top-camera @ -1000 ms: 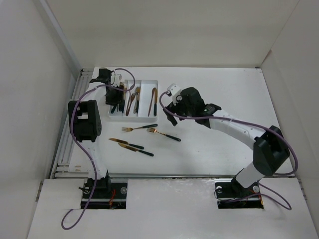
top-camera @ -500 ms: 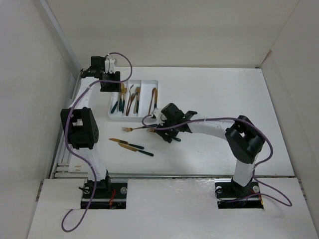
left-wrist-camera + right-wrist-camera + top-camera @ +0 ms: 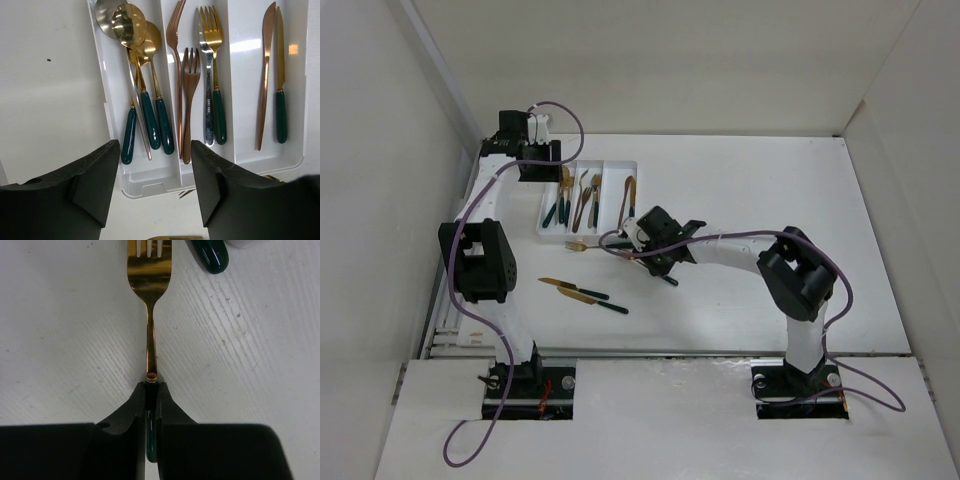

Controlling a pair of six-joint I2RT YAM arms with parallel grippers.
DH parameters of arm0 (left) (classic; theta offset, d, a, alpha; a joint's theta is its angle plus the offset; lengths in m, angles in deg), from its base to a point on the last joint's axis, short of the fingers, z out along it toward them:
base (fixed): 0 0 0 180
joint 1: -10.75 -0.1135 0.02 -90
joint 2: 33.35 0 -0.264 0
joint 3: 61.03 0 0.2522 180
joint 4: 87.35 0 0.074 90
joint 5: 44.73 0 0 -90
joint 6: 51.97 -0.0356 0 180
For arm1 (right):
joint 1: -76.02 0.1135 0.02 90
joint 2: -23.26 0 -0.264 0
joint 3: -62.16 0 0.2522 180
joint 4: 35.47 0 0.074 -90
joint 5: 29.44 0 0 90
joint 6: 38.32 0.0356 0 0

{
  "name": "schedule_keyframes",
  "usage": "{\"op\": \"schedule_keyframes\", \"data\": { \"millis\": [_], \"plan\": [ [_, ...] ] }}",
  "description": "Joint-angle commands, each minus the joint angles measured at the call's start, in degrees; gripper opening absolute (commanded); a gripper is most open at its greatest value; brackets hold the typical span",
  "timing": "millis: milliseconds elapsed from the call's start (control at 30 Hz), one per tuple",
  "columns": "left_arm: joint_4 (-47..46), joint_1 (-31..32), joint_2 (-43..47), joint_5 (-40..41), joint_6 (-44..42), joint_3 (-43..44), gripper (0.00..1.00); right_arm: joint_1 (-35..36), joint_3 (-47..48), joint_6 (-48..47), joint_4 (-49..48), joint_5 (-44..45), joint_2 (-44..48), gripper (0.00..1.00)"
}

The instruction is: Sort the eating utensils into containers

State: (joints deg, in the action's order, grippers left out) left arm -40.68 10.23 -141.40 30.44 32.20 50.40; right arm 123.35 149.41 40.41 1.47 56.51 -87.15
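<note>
My right gripper (image 3: 632,250) (image 3: 151,390) is shut on the dark green handle of a gold fork (image 3: 149,270). The fork lies low over the table, and its head (image 3: 578,245) points left just below the white tray (image 3: 548,237). The tray's three containers (image 3: 155,180) hold spoons (image 3: 135,35) on the left, forks (image 3: 210,35) in the middle and knives (image 3: 270,60) on the right. My left gripper (image 3: 534,168) (image 3: 155,200) hangs open and empty above the tray's back left corner.
The held fork's green handle (image 3: 667,278) pokes out under my right arm. Two green-handled knives (image 3: 560,285) (image 3: 596,299) lie loose near the front left. The end of another green handle (image 3: 210,255) lies close beside the held fork's head. White walls enclose the table.
My right arm came down to the loose forks and its jaws closed on one fork's handle. My left gripper pulled back and up from the tray and opened a little wider.
</note>
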Motion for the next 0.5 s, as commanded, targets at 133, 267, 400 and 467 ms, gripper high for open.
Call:
{"op": "schedule_keyframes", "data": {
  "millis": [133,267,400,467],
  "plan": [
    [0.2,-0.5,5.4,-2.9,-0.2,1.2,0.56,0.9,-2.2,-4.6,0.6,0.5,3.4,0.00],
    [1.4,-0.5,5.4,-4.8,-1.3,1.2,0.56,1.4,-1.6,-11.3,3.1,-4.7,8.5,0.00],
    [1.4,-0.5,6.5,-7.0,-2.5,1.8,0.54,1.4,1.1,-13.5,2.1,-11.1,15.3,0.00],
    [1.4,-0.5,7.8,-7.0,-3.1,1.8,0.51,-0.5,2.2,-8.4,-4.2,-15.0,19.0,0.00]
  ]
}}
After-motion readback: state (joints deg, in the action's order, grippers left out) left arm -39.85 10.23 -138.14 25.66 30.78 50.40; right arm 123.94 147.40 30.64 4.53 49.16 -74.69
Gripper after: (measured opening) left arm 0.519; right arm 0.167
